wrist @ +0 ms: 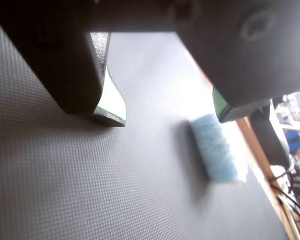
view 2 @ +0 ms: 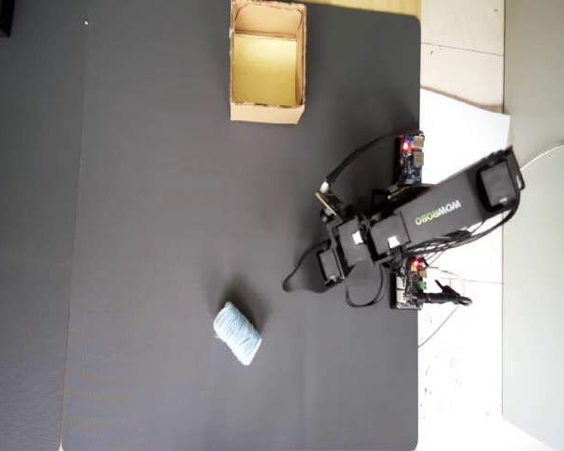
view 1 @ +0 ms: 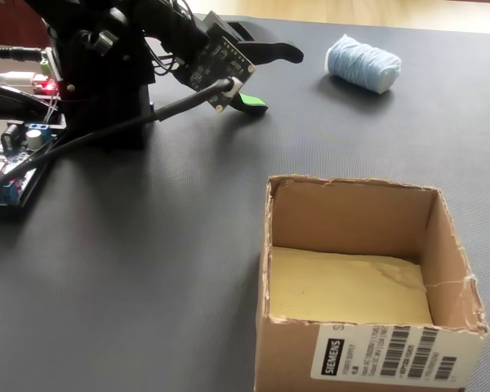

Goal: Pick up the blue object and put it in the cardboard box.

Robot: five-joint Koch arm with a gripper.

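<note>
While your claw (view 1: 265,77) hangs low over the dark mat (view 2: 150,235) with its jaws spread and nothing between them, the blue object (view 2: 237,333) lies on its side on the desk, well apart from the arm and nearer the mat's lower edge in the overhead view. The cardboard box (view 2: 267,115) sits far off at the opposite end, open and, as far as you can see, with nothing inside. In the wrist view the blue object (wrist: 217,154) shows ahead of the jaws and off to the right, so you would need to swing that way. It looks like wound yarn: probably light, soft and squashy, not slippery. Take it across the middle of its length, squeezing the ribbed sides, since the rounded ends would likely slide out.
</note>
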